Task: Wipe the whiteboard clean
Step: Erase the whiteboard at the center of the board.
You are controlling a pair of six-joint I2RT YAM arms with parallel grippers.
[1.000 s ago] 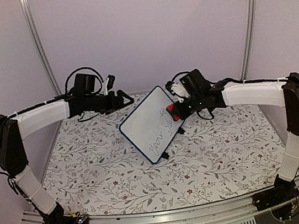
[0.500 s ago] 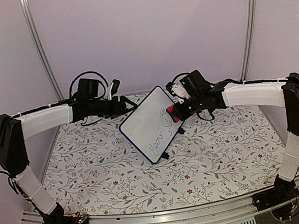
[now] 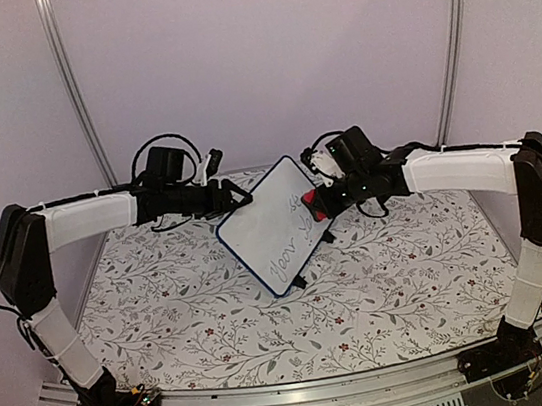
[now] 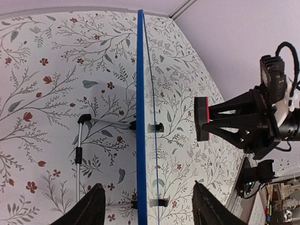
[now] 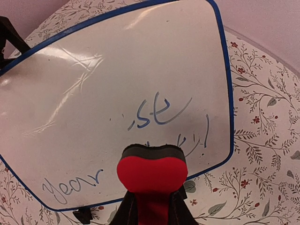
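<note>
Bracing step: left pincer [image 4: 147,199] spread astride edge of blue-framed white whiteboard [image 4: 140,93]; right pincer [image 5: 152,208] pinched red eraser block [image 5: 151,174]; next needed clamp, then wipe

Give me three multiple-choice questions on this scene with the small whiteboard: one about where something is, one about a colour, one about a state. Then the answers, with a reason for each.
1. Where is the red eraser block?
A. Lying on the tablecloth
B. Clamped in the right gripper, in front of the board's written face
C. In the left gripper

2. What colour is the thin frame of the small rectangular whiteboard?
A. Blue
B. Green
C. Yellow

3. What state is the board's surface in?
A. Wiped clean
B. Bearing handwriting
C. Covered by a cloth

Answers:
1 B: the right wrist view shows the eraser between that gripper's own fingers, facing the board.
2 A: the edge is blue in both wrist views.
3 B: handwriting shows on the board's lower part.
</note>
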